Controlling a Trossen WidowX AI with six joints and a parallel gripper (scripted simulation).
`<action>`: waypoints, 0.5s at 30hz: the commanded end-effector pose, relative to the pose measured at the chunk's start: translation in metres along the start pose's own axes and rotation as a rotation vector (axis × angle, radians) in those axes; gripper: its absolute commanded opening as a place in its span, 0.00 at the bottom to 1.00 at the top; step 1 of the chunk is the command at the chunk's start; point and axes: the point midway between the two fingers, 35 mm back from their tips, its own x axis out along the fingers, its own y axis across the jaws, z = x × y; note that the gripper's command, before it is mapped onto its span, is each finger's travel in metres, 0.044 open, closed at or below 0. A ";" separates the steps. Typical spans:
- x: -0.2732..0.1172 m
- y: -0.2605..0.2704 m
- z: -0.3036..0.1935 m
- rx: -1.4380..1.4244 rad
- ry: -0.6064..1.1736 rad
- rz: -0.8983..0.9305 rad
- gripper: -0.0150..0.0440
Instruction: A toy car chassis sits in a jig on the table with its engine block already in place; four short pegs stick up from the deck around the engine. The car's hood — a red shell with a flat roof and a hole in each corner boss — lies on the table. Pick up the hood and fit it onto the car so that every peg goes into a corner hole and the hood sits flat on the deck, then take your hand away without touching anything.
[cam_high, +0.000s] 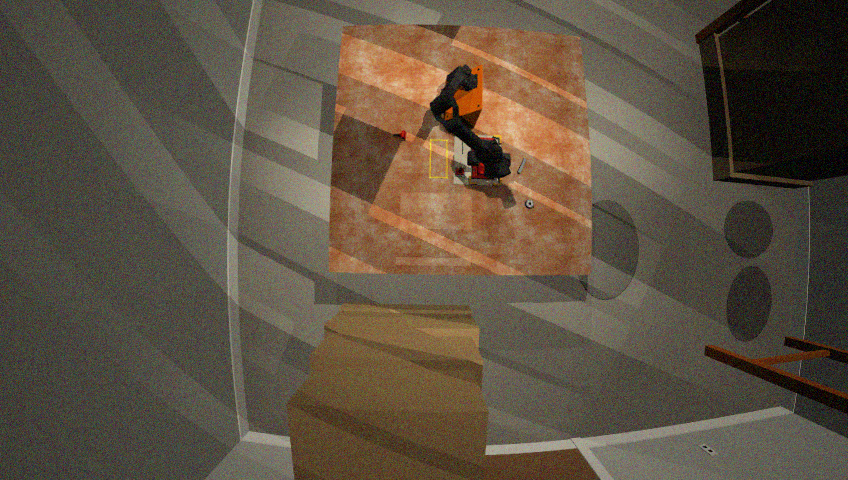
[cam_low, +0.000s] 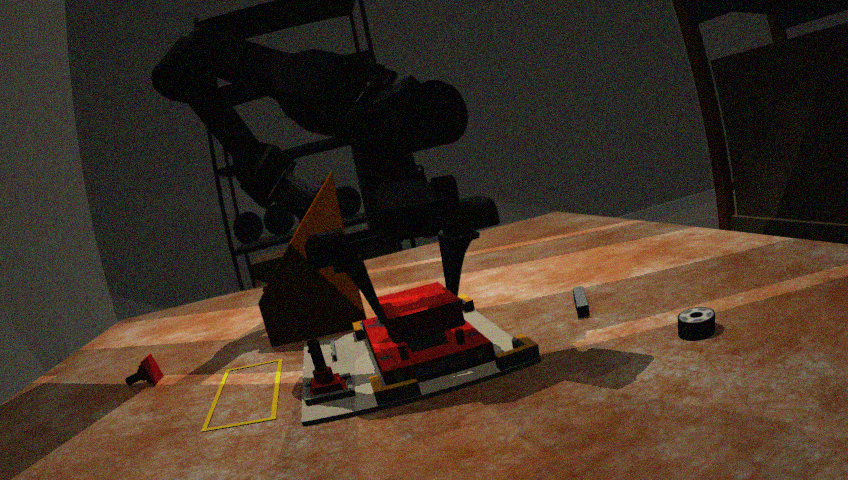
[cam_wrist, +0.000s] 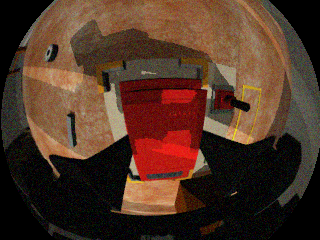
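The red hood (cam_low: 410, 302) (cam_wrist: 165, 117) is between the fingers of my gripper (cam_low: 417, 308) (cam_wrist: 164, 135), which is shut on its two sides. The hood is over the engine area, a little above the red chassis deck (cam_low: 479, 346) (cam_wrist: 160, 83). Two front pegs (cam_low: 404, 352) (cam_low: 459, 336) show below and in front of it in the exterior view. The rear pegs and the corner holes are hidden, and the engine is mostly in the hood's shade. The chassis sits in the pale jig (cam_low: 336, 410) (cam_wrist: 116, 120) between yellow corner blocks.
A red base with a black post (cam_low: 324, 377) (cam_wrist: 223, 100) stands on the jig's left end. A small red part (cam_low: 152, 369) (cam_high: 402, 135) and a yellow outline (cam_low: 276, 389) are farther left. A grey bar (cam_low: 581, 302) (cam_wrist: 71, 130) and a wheel (cam_low: 696, 328) lie right. An orange wedge (cam_low: 326, 214) stands behind.
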 end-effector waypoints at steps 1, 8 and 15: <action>0.001 0.000 0.001 -0.004 -0.004 -0.003 0.25; 0.004 0.000 0.001 -0.004 -0.004 -0.004 0.25; 0.008 0.000 0.001 -0.004 -0.004 -0.004 0.25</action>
